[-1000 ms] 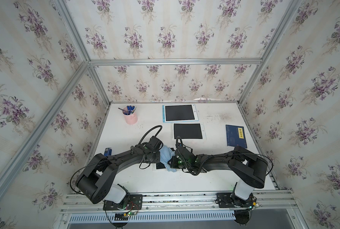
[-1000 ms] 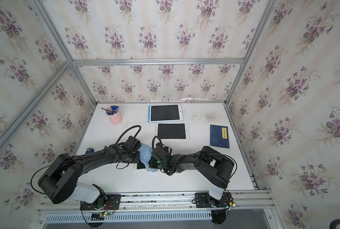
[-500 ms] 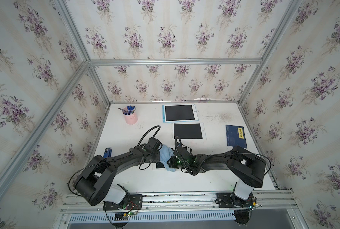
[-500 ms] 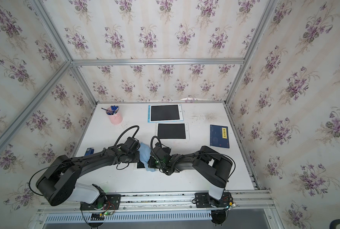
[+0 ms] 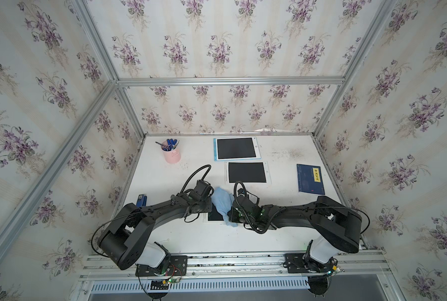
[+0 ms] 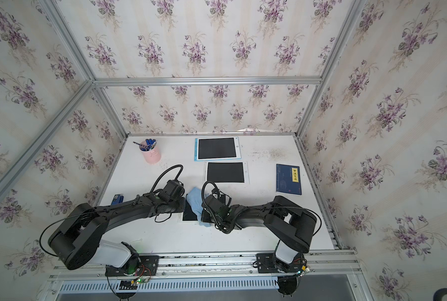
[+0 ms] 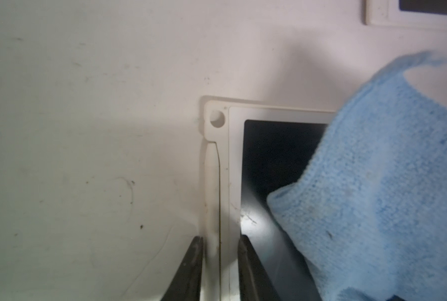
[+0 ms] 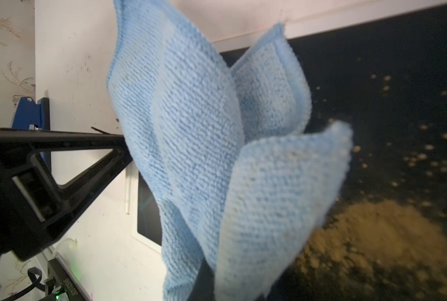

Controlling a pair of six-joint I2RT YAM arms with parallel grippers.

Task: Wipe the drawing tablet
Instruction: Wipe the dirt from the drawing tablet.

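The left fingers [image 7: 191,271] are clamping the tablet [image 7: 274,156] frame; the right fingers [image 8: 200,286] are pinching the blue cloth [image 8: 191,130] beside brown powder [image 8: 373,234] on its screen.

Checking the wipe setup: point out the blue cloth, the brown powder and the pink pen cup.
blue cloth [image 5: 223,204], in a top view, middle of its bunched folds.
brown powder [image 8: 378,234], right wrist view, centre of the heap.
pink pen cup [image 5: 172,156], in a top view, its outer wall.
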